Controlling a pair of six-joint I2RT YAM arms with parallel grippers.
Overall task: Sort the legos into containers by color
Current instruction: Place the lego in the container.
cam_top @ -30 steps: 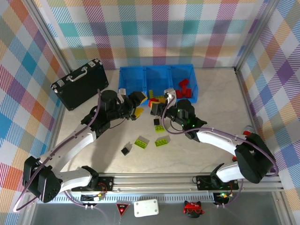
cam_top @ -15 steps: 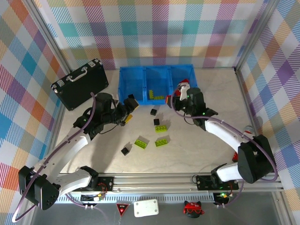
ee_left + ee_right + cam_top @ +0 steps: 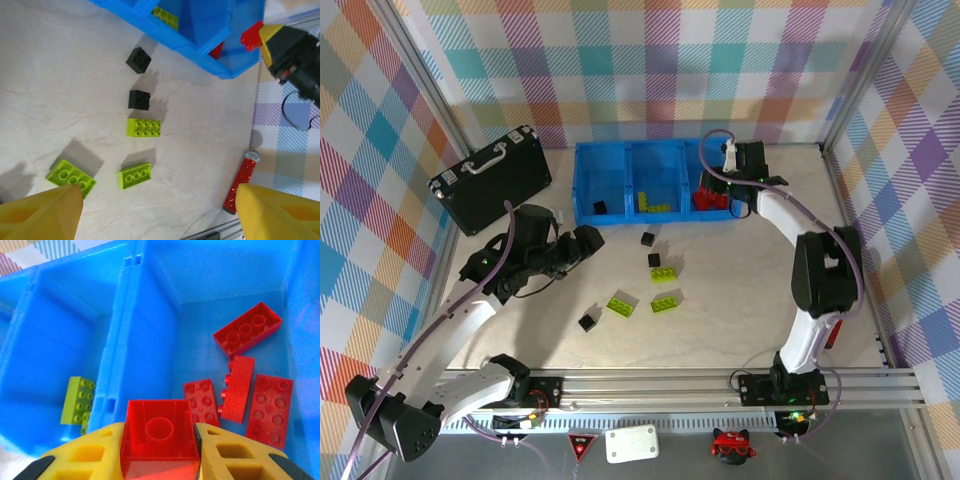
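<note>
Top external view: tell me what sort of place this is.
Probably a robot test cell in a lab, not a home or factory floor. Plaid cloth walls on an aluminium frame enclose a pale tabletop, where a blue tray is set out for toy-brick sorting.

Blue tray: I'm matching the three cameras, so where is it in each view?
Top external: blue tray at back centre.
Left wrist: along the top edge, right of centre.
Right wrist: close up, beyond the held red brick.
Shared landmark: lime brick in its middle compartment.
</note>
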